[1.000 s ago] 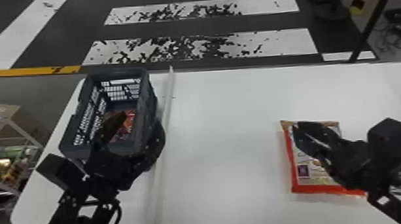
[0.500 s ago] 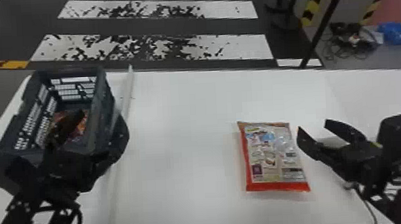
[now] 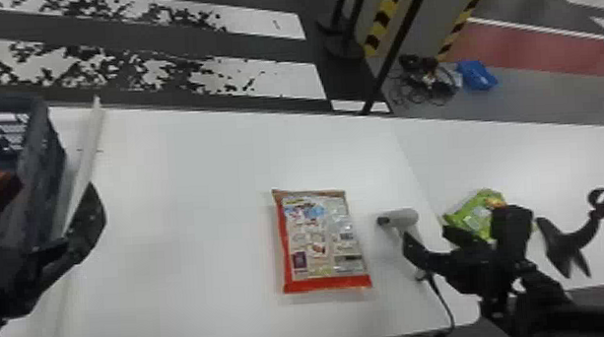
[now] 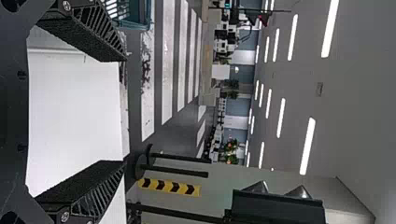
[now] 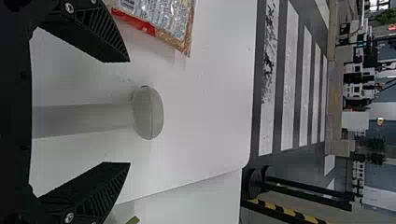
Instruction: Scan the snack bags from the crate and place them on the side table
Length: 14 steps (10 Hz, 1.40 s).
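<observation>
A snack bag [image 3: 324,238] with red edges lies flat, its printed face up, on a white desk [image 3: 186,235], slightly right of centre in the head view. No tool touches it. Just to its right, on the same desk, is a pale scanner [image 3: 401,218] with a rounded head; a dark cord [image 3: 443,301] runs down near it toward the desk's lower edge.

The right tool [image 3: 425,234] is beside the scanner, in the lower right of the frame. Its two black fingers stand well apart, with nothing clamped in them; in the right wrist view, the scanner's head shows in the space between the fingers.

Farther right, a green bag [image 3: 473,213] rests on a second desk [image 3: 587,165], partly hidden by the right tool. Near the right edge, a black object [image 3: 569,243] with a ring-like end also shows; I cannot tell what it is.

At the left edge is a dark crate [image 3: 44,159] with openwork sides and something orange-red inside. A long pale strip [image 3: 89,137] runs down the desk just right of it. The left tool [image 3: 53,188] is at the crate, its fingers spread and empty, one overlapping the crate's interior in the view.

Beyond the desk, the floor has broad white stripes; toward the upper right are yellow-and-black striped markings [image 3: 386,15], tangled cables [image 3: 425,82] and a blue item [image 3: 477,75].
</observation>
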### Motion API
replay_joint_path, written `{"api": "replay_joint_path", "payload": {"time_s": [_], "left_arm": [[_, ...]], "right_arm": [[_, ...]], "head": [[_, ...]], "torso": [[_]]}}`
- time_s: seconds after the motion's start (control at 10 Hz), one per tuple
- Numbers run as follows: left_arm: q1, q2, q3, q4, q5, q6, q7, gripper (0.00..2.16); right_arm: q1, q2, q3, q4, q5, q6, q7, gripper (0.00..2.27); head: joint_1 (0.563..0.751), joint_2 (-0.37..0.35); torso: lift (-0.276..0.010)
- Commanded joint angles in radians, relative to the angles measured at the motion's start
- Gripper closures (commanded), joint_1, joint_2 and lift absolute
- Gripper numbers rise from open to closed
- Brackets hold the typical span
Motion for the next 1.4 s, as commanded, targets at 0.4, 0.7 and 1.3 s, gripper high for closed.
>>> {"api": "replay_joint_path", "payload": {"time_s": [0.4, 0.7, 1.3], "left_arm": [[-0.003, 0.001, -0.002, 0.028, 0.000, -0.002, -0.007, 0.09], [-0.006, 0.004, -0.002, 0.039, 0.003, -0.002, -0.010, 0.09], [-0.008, 0.002, -0.002, 0.042, 0.005, -0.002, -0.013, 0.09]], "right_arm": [[-0.095, -0.058, 0.013, 0.139, -0.009, 0.095, 0.068, 0.09], [-0.154, -0.092, 0.045, 0.216, 0.009, 0.110, 0.086, 0.39], [-0.154, -0.089, 0.043, 0.212, 0.048, 0.101, 0.091, 2.24]], "head": [[0.695, -0.340], [0.695, -0.338], [0.695, -0.344]], "torso": [[-0.095], [-0.095], [-0.095]]}}
